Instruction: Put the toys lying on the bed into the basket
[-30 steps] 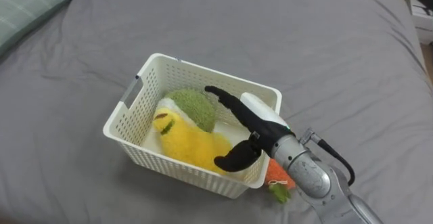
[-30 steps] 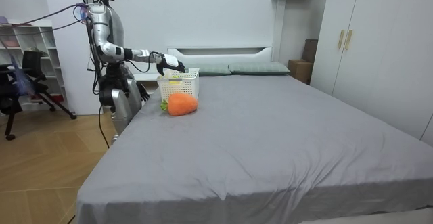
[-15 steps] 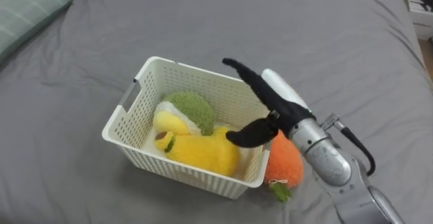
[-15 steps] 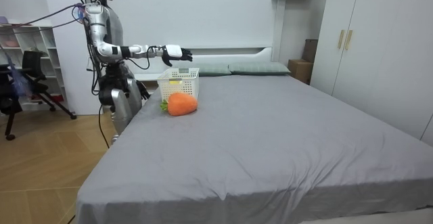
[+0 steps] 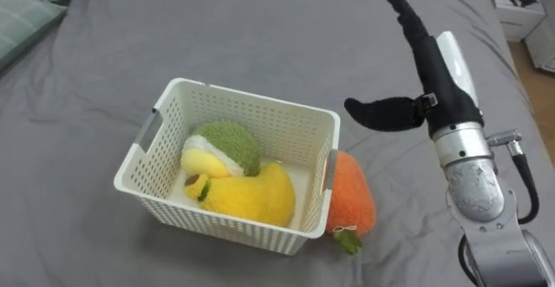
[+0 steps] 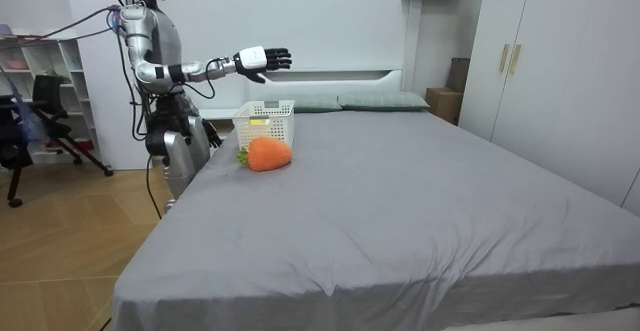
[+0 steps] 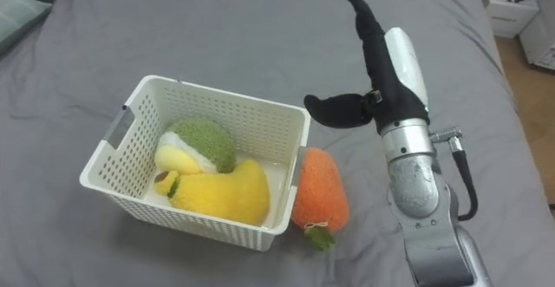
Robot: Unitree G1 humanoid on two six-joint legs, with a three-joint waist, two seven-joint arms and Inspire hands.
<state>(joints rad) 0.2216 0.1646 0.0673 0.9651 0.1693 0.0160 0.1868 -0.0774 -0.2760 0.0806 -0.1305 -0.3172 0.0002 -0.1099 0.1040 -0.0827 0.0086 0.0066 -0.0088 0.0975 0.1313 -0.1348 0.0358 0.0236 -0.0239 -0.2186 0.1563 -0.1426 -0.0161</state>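
— Black fingers of the right hand [image 5: 440, 88] are spread straight and hold nothing. It hangs at the upper right of the frame, above the grey bed [image 5: 217, 27]. Why there?
— My guess is that it sits clear of the basket, free to drop onto the orange carrot plush [image 5: 351, 200]. That toy lies on the sheet at lower centre, outside the white plastic basket [image 5: 208, 219] and touching its right wall.
— And inside?
— A yellow plush toy [image 5: 251, 196] lies along the front wall, with a green-and-white plush [image 5: 224, 144] behind it. The carrot looks like the one toy not yet collected.
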